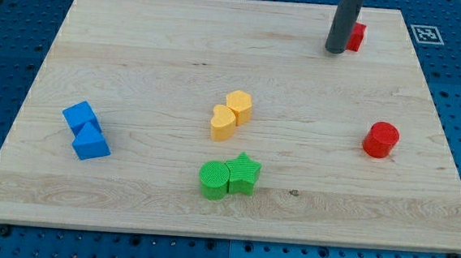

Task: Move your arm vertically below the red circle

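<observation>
The red circle (381, 139) is a short red cylinder at the view's right, about mid-height on the wooden board (138, 49). My tip (335, 51) is the lower end of a dark rod near the view's top, well above the red circle and a little to its left. The tip touches or nearly touches the left side of a second red block (356, 36), partly hidden by the rod, so its shape cannot be made out.
Two blue blocks (86, 130) sit together at the view's left. A yellow heart (223, 123) and yellow hexagon (239, 106) touch near the middle. A green cylinder (214, 179) and green star (244, 172) touch below them. A marker tag (426, 34) lies off the board's top right corner.
</observation>
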{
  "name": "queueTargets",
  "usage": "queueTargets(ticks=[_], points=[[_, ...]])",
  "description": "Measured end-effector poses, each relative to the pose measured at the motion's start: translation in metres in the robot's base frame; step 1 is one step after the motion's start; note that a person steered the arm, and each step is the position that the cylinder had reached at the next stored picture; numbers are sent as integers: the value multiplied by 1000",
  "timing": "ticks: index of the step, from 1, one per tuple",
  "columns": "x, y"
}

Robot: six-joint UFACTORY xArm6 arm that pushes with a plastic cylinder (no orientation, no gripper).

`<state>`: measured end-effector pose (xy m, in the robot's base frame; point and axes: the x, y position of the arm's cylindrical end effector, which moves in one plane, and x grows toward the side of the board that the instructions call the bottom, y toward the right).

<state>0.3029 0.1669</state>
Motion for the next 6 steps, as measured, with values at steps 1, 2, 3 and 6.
queueTargets(ticks=[1,2,3,6], points=[[-18,20],[-25,38],[-13,42],[159,-31]])
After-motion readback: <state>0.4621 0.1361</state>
